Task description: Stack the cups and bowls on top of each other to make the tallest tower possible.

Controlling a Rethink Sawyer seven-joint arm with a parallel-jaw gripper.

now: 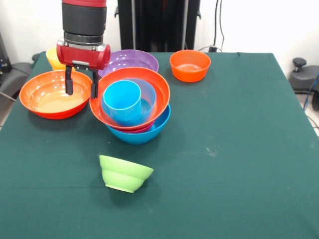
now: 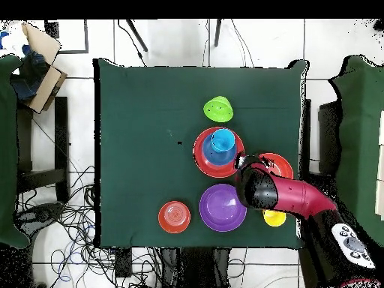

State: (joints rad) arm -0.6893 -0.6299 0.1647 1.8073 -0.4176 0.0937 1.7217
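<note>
Hovering over the orange bowl, the gripper holds nothing; its two fingers hang spread at a moderate gap, tips apparently just above the bowl's rim on the side nearest the tower. That tower sits right beside the fingers: a blue bowl at the bottom, a sliver of magenta bowl above it, then a second large orange bowl, a medium blue bowl inside that, and the blue cup on top, tipped a little. Behind the fingers are the purple bowl and, partly hidden by the wrist, the yellow cup. The small orange bowl lies well past the tower, and the lime bowl, tipped on its side, sits in front of it.

These pieces look like light, stiff, glossy plastic, so they should lift easily but may slip in a weak pinch. The thin rim seems the only sensible hold on the orange bowl: one finger inside, one outside the wall. Being wide and held at one edge, it would likely tilt, and the tower close by could be knocked.
</note>
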